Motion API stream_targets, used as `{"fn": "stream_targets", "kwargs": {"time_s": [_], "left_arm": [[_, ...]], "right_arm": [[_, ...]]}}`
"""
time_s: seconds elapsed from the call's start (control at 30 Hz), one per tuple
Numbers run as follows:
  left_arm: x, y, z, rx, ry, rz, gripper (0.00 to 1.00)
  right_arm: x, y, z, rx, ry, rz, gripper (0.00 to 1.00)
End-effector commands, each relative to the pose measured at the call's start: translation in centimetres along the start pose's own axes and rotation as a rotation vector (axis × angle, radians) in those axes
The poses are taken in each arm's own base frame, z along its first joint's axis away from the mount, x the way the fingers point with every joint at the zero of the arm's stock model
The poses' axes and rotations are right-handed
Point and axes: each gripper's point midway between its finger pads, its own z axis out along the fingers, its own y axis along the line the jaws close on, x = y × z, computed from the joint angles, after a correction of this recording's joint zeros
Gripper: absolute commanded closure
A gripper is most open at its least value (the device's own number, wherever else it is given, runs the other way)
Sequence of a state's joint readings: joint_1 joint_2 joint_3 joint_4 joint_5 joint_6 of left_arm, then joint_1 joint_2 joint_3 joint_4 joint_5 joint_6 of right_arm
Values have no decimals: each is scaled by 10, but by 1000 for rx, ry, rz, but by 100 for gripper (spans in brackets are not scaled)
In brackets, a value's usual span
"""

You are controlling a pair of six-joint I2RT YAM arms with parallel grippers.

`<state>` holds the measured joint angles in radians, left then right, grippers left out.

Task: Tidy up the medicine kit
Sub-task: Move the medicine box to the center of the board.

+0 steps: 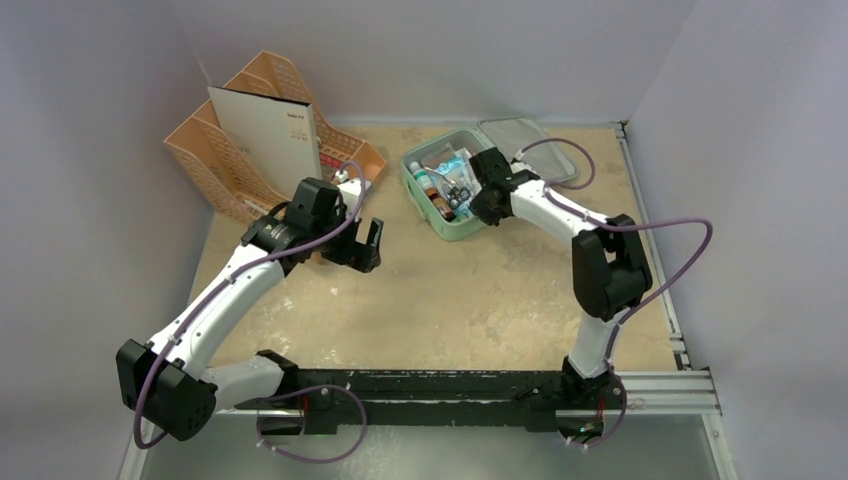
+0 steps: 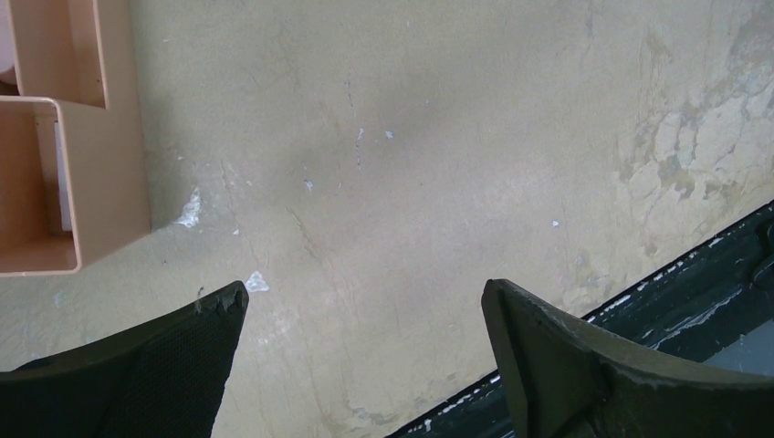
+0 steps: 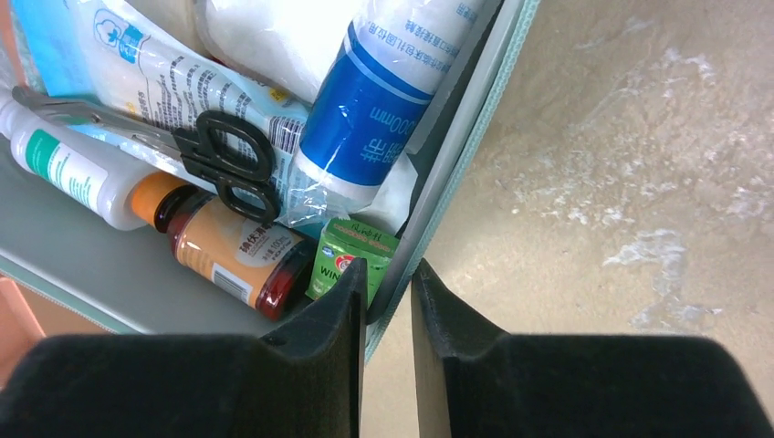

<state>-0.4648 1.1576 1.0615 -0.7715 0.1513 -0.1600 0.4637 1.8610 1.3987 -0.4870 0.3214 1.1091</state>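
While its lid [image 1: 528,143] lies flat and open behind it, the medicine kit [image 1: 452,231] sits toward the back of the table [image 1: 450,300]. It is already packed with scissors [image 3: 222,157], a brown bottle [image 3: 233,257] and a bandage roll [image 3: 383,91]; closing and zipping appear to be what is left. The right gripper [image 3: 388,285] straddles the kit's wall, 1 finger inside and 1 outside, seemingly pinching it. The left gripper [image 2: 365,297] hangs wide open over bare tabletop, well apart from the kit.
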Motion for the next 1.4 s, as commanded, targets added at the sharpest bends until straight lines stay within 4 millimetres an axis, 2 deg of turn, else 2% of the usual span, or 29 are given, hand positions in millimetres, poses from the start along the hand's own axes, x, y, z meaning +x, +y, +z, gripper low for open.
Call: {"fn": "stream_targets", "kwargs": {"time_s": [0.0,0.27,0.67,0.77,0.97,1.07,1.13,1.27,1.37], "left_arm": [[-2,4,1,-9,-5,15,1],[-3,7,0,-29,-27,1,1],[-8,4,2,-23,-41,-29,3],[-10,4,2,-23,-47,-32,4],[-15,1,1,-11,-52,-45,4],[-20,-8,-4,34,-59,-51,4],[-23,-15,-7,68,-71,-56,4],[-28,-23,-13,104,-80,-68,3],[-35,-29,-19,131,-94,-77,1]], "right_arm": [[21,-49,-10,107,57,-112,87],[33,-100,-24,143,56,-227,88],[45,-144,-51,84,69,-432,89],[44,-150,-59,58,53,-473,89],[56,-160,-70,13,100,-520,88],[51,-155,-82,-39,77,-542,82],[45,-144,-95,-102,52,-563,74],[33,-125,-114,-207,3,-587,47],[27,-109,-122,-302,-16,-584,35]]}}
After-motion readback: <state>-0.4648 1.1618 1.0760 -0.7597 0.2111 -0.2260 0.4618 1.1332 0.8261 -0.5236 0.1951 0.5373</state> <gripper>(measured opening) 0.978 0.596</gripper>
